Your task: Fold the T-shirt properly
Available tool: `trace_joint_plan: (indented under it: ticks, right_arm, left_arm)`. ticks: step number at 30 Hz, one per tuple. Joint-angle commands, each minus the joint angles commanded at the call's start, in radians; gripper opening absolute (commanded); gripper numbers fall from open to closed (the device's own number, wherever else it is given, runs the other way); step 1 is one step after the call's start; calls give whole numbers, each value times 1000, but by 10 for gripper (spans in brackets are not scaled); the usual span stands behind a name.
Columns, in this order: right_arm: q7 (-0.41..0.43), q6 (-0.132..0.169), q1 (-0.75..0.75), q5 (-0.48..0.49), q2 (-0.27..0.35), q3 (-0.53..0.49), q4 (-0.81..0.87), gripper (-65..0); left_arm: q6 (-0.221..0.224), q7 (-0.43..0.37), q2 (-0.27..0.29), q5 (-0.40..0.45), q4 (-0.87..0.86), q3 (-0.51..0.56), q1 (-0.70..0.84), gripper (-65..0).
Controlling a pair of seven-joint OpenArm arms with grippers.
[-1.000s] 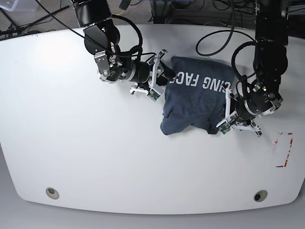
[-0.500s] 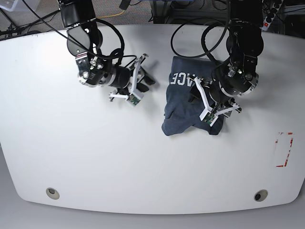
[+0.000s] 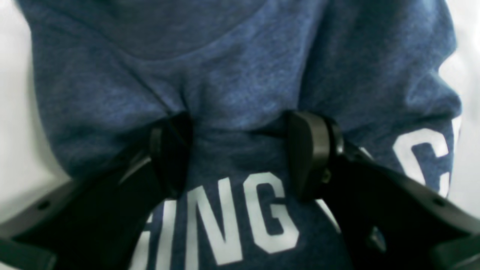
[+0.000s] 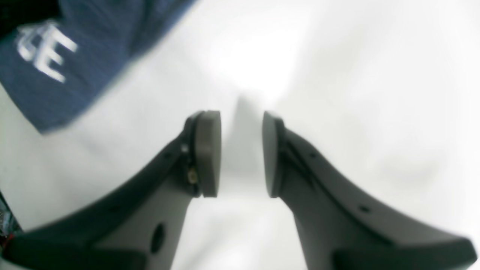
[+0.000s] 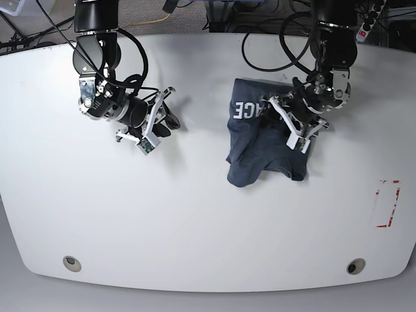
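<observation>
Here, your T-shirt (image 5: 263,140) lies bunched on the white table (image 5: 195,221), right of centre in the base view, partly folded over itself so that only part of the white lettering (image 3: 240,210) shows. Your left gripper (image 3: 240,153) sits low over the shirt with its jaws spread wide; cloth bulges up between the pads, but nothing is pinched, so it holds nothing. It looks placed there either to take a fresh pinch of the upper layer or to let go of one; you cannot tell which from these views. Your right gripper (image 4: 242,153) is well apart from the shirt, over bare table, jaws parted by a narrow gap and empty. Parked there, it stays out of the left arm's way. The fold reads as unfinished: the lower hem hangs uneven and lumpy.
</observation>
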Motion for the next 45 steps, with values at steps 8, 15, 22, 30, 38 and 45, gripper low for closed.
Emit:
trace_joint_plan:
  ticks: [8, 15, 22, 30, 38, 45]
  right_arm:
    - [0, 0, -28, 0, 0, 0, 94, -484]
    - [0, 0, -51, -11, 2, 0, 138, -484]
    - [0, 0, -78, -11, 2, -2, 172, -484]
    - [0, 0, -80, -11, -2, -5, 170, -484]
    - [3, 0, -80, -12, 3, 0, 172, -484]
    - [11, 0, -74, -127, -11, 55, 170, -484]
  left_arm:
    - [-176, -2, -215, 3, -120, -167, -51, -275]
    - [-282, -3, -407, 2, -287, -227, -91, -276]
    - [-356, -87, -543, 0, -324, -247, -54, -276]
    - [-426, -87, -571, 3, -272, -400, -43, -276]
    - [-426, 14, -489, -2, 77, -485, 23, -278]
    - [-391, 25, -242, 6, 327, -499, 69, -278]
